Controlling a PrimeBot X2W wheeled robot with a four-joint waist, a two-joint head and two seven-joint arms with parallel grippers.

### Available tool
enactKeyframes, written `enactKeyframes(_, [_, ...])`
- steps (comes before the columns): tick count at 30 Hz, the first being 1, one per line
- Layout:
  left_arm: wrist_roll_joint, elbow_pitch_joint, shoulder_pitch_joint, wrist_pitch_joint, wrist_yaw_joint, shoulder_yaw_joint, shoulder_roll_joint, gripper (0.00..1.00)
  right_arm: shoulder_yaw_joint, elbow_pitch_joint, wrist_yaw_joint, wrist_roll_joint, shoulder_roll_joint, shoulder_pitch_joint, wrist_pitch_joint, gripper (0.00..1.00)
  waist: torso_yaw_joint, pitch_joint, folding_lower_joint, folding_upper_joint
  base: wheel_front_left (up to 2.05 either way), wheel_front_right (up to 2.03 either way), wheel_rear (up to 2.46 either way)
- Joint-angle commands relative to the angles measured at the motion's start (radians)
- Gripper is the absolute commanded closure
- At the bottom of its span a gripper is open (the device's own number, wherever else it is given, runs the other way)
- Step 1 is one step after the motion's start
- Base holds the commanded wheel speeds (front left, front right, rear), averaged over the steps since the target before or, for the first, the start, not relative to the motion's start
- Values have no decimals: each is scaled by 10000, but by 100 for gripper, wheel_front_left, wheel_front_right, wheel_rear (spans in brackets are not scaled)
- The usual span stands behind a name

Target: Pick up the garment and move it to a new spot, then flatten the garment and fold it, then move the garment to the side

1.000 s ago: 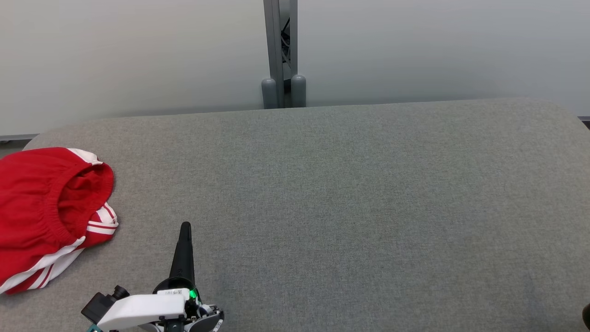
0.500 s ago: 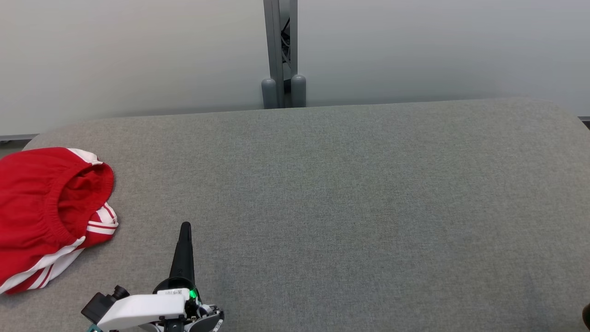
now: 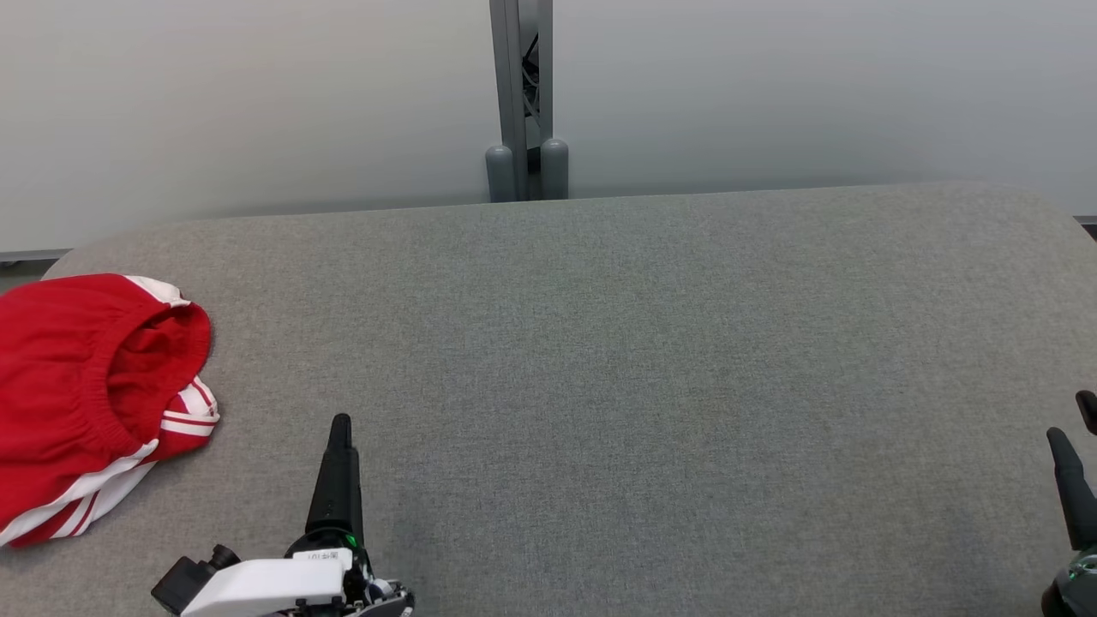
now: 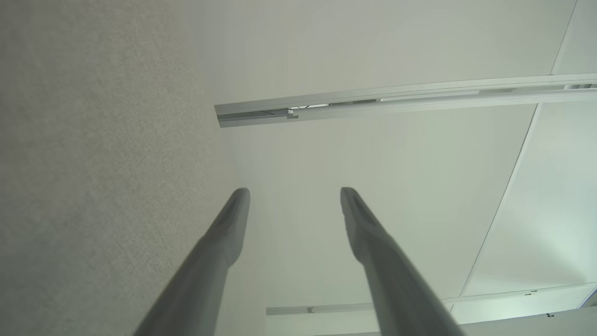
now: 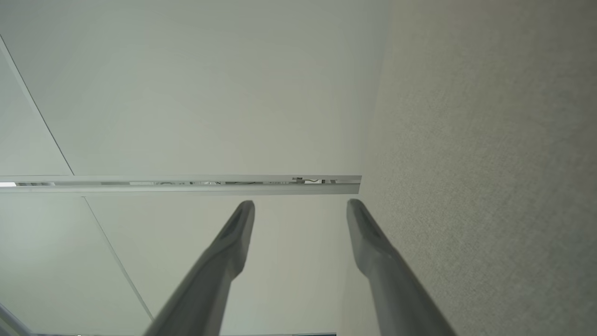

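Head view's got your red garment (image 3: pixel 86 386) bunched at the left edge of the table (image 3: pixel 643 360); wrist views show your left jaws and right jaws spread wide, both empty.

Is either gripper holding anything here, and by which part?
Nothing is held. The left gripper and right gripper are open and empty; the red garment lies apart on the grey table.

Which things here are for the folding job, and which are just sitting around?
For the job:
- red garment with white stripes, crumpled at the table's left end
- grey table, where it gets folded
- left hand and right hand, both open, holding nothing

Just there:
- grey post behind the table
- pale wall
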Motion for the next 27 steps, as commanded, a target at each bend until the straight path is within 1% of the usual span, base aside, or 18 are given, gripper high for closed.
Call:
enactKeyframes(1, [33,-227,-357,22,-5,82,51,0,140,-240,2,-104,-178,-197,-172,0,-2,0,0,0,0,0,0])
enactKeyframes(7, [340,-296,-537,-22,-6,228,128,0,715,-435,2,-747,-277,-216,-884,0,-11,-5,0,0,0,0,0])
enactKeyframes(10, [759,-340,-643,-39,-7,296,198,0,962,-543,2,-1292,-332,-254,-1198,0,-16,-10,0,0,0,0,0])
enactKeyframes(14, [1400,-520,-772,-41,-8,554,150,0,1197,-719,2,-2217,-322,-275,-1591,0,-18,-21,0,0,0,0,0])
enactKeyframes(15, [1575,-579,-795,-40,-7,603,144,0,1272,-768,2,-2441,-312,-276,-1686,0,-17,-25,0,0,0,0,0])
enactKeyframes(16, [1941,-697,-839,-41,-8,701,130,0,1420,-890,2,-2912,-307,-286,-1872,0,-18,-32,0,0,0,0,0])
enactKeyframes(22, [3389,-933,-945,-42,-9,855,166,0,1906,-1304,2,-4397,-383,-314,-2410,0,-13,-60,0,0,0,0,0])
enactKeyframes(27, [4547,-939,-1039,-43,-9,864,196,0,2324,-1554,2,-5300,-381,-305,-2833,0,-12,-84,0,0,0,0,0])
